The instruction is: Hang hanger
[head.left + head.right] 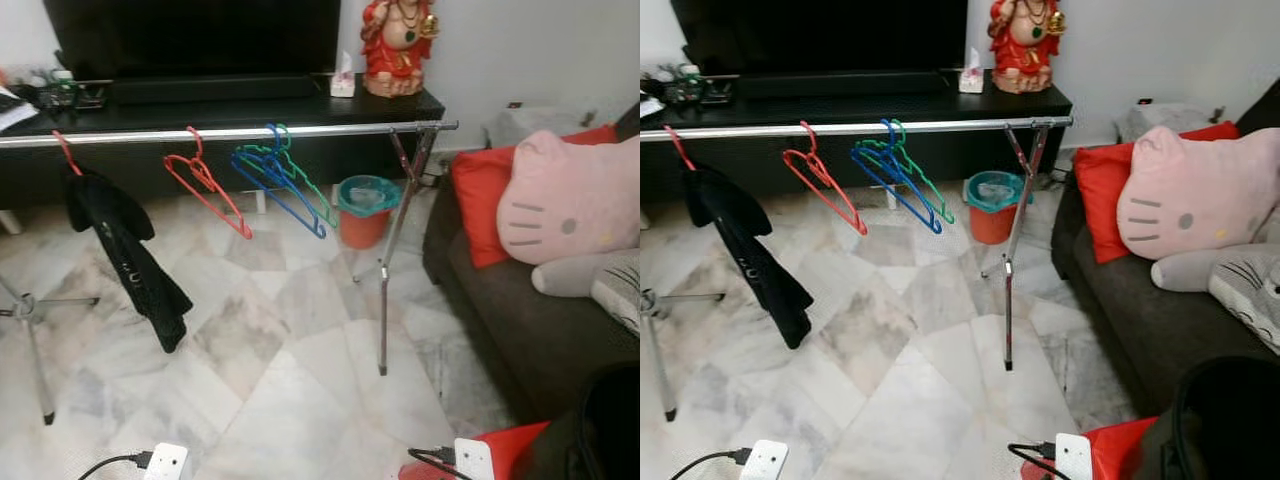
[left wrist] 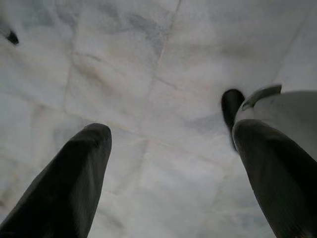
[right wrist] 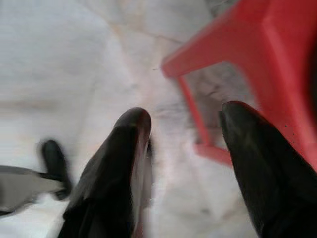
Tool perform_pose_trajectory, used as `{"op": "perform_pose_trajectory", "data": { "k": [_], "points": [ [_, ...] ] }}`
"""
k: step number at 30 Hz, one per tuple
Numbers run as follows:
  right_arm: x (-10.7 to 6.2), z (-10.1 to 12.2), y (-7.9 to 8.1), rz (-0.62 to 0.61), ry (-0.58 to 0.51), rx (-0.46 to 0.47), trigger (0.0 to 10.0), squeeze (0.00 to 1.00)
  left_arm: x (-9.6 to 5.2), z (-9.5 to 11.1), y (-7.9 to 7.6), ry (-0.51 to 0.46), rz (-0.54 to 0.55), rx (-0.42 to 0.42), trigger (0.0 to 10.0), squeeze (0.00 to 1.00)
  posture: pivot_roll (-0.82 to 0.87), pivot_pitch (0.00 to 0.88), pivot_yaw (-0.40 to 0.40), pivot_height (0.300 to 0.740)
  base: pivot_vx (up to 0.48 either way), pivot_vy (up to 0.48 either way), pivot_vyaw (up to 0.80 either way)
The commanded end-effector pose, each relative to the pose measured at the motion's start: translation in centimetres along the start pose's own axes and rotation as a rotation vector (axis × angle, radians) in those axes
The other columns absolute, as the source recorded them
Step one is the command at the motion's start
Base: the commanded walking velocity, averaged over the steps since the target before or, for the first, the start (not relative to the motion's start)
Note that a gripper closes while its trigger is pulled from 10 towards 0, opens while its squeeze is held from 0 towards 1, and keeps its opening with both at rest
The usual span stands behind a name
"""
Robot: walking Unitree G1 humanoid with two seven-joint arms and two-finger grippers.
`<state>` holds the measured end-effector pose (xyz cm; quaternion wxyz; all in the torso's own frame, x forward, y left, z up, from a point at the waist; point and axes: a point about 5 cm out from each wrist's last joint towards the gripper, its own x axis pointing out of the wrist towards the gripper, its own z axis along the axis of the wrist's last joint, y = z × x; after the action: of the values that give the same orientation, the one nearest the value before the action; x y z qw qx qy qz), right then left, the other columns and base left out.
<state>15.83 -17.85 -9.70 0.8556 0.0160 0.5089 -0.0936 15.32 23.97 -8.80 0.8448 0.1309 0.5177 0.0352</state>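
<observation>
A silver clothes rail (image 1: 300, 131) runs across the room on tripod legs. From it hang a red hanger (image 1: 68, 152) carrying a black garment (image 1: 125, 255), an empty red hanger (image 1: 205, 185), a blue hanger (image 1: 280, 188) and a green hanger (image 1: 306, 186) close together. Both arms hang low. My left gripper (image 2: 171, 131) points at the marble floor, open, with nothing between its fingers (image 2: 74, 178). Also open and empty, my right gripper (image 3: 185, 114) hovers over the floor beside a red stool (image 3: 277, 64).
The rail's right leg (image 1: 385, 290) stands mid-floor. A red bin with a teal liner (image 1: 364, 210) sits behind it. A dark sofa (image 1: 520, 330) with a pink cat cushion (image 1: 570, 200) lines the right side. A black TV console (image 1: 230, 110) stands behind the rail. A black bucket (image 1: 605, 425) is at bottom right.
</observation>
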Motion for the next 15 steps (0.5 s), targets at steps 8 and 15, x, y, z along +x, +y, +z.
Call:
{"op": "perform_pose_trajectory", "data": {
  "k": [8,15],
  "points": [
    [0.00,-0.28,-0.95,-0.027,0.014,0.007,10.0,0.00,0.09,0.85,-0.43,-0.025,-0.022,0.019,10.0,0.00,0.00,0.000,-0.027,0.740,0.000,0.145,-0.76],
    [0.00,-0.25,-0.98,-0.030,0.012,0.011,10.0,0.00,0.08,1.00,-0.53,-0.041,-0.036,0.011,10.0,0.00,0.01,0.000,-0.027,0.740,0.000,0.000,-0.76]
  ]
}}
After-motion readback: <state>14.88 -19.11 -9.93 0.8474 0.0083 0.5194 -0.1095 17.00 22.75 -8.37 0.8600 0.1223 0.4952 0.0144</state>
